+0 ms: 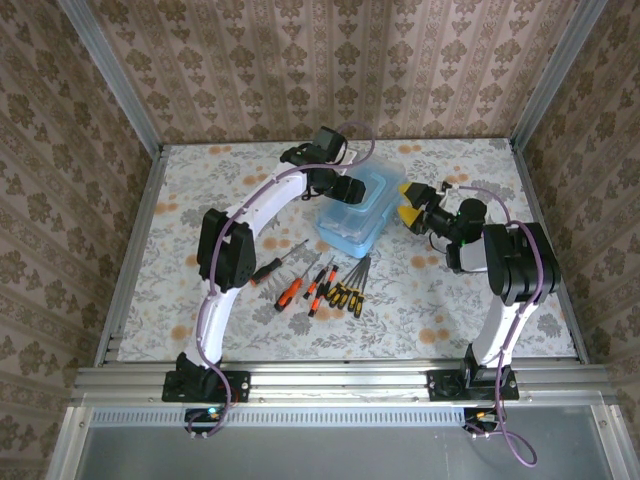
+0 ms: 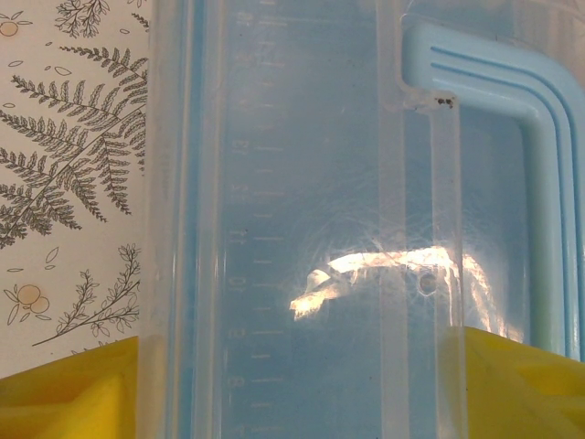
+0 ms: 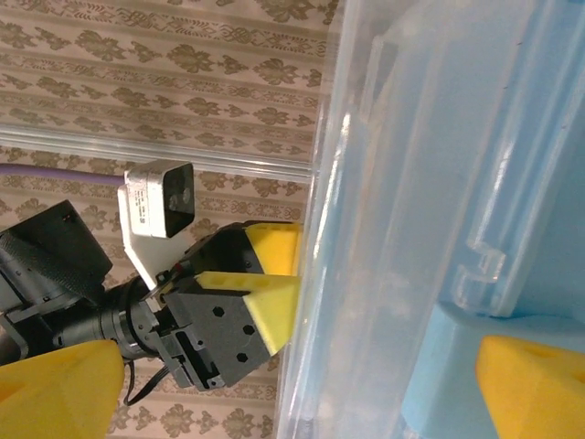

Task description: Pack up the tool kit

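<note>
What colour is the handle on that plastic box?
Light blue; the handle shows best in the left wrist view, against the see-through box.

Tool case (image 1: 358, 215), translucent blue plastic, is sitting between left pincer (image 1: 345, 190) and right pincer (image 1: 410, 203). Screwdrivers (image 1: 322, 282), orange- and yellow-handled, are lying fanned out loose, nearward of both pincers.

Fern-print tablecloth (image 1: 200, 185), damask wallpaper (image 1: 300, 60)

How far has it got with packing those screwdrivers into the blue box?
Hardly started. Done: nothing visibly; the screwdrivers lie on the table in front of the blue box. In hand: the left gripper holds the box, and the open right gripper is beside it. Left: putting the screwdrivers in and closing it.
</note>
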Robot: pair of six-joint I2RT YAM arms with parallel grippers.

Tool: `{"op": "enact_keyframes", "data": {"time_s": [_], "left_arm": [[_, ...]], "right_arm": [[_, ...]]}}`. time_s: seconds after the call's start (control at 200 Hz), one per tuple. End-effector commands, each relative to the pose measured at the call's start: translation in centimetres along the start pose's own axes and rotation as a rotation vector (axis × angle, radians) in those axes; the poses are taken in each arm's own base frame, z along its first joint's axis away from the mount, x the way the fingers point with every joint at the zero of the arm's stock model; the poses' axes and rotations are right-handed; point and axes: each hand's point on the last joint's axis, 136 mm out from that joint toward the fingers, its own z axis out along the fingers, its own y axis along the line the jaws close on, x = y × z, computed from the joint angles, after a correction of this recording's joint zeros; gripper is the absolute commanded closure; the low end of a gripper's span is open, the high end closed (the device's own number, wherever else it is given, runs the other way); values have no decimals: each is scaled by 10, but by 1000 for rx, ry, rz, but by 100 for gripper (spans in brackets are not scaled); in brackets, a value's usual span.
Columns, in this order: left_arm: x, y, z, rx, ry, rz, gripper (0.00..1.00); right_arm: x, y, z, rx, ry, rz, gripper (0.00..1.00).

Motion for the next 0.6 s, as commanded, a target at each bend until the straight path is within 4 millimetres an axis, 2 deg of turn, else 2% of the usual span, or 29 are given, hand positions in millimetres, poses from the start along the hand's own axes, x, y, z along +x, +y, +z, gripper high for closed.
{"op": "enact_keyframes", "data": {"time_s": [0.0,0.055,0.215,0.595], "left_arm": [[83,43,46,-85,277,-107,30],[83,44,46,-70,277,-114,30],[84,43,46,-49,282,-107,30],[84,41,46,-29,283,-97,30]], "right_arm": [[6,-27,0,33,18,44,0],[10,-32,2,39,31,47,0],[17,-27,9,27,56,21,0],[11,-34,25,26,62,74,0]]}}
